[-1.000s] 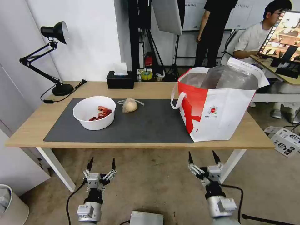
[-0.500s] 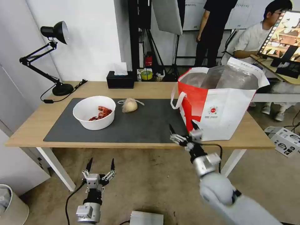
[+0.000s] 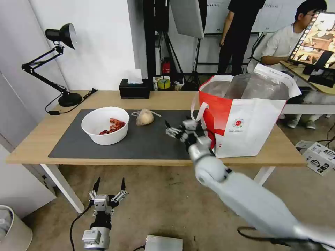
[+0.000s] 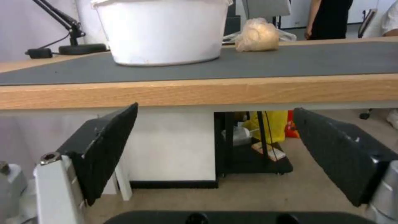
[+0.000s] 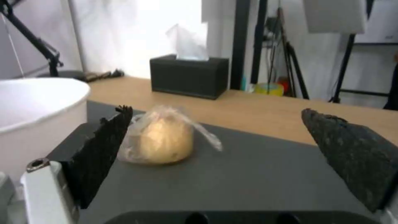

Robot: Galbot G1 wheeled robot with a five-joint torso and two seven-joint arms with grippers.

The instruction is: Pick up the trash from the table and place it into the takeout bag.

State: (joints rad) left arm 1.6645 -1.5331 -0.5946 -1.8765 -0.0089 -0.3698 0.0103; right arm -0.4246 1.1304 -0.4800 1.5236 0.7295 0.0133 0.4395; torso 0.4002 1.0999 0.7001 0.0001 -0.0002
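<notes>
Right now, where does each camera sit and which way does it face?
Head: high up, facing forward and down at the table, bowl, tote; right claw open over the mat, left claw open in front of the table edge.
Left wrist: in front of the table edge, facing the table side-on; own open claw.
Right wrist: above the mat, facing the small bag; own open claw.
Shared: all three show bowl and small bag.

Bowl left of takeout bag
</notes>
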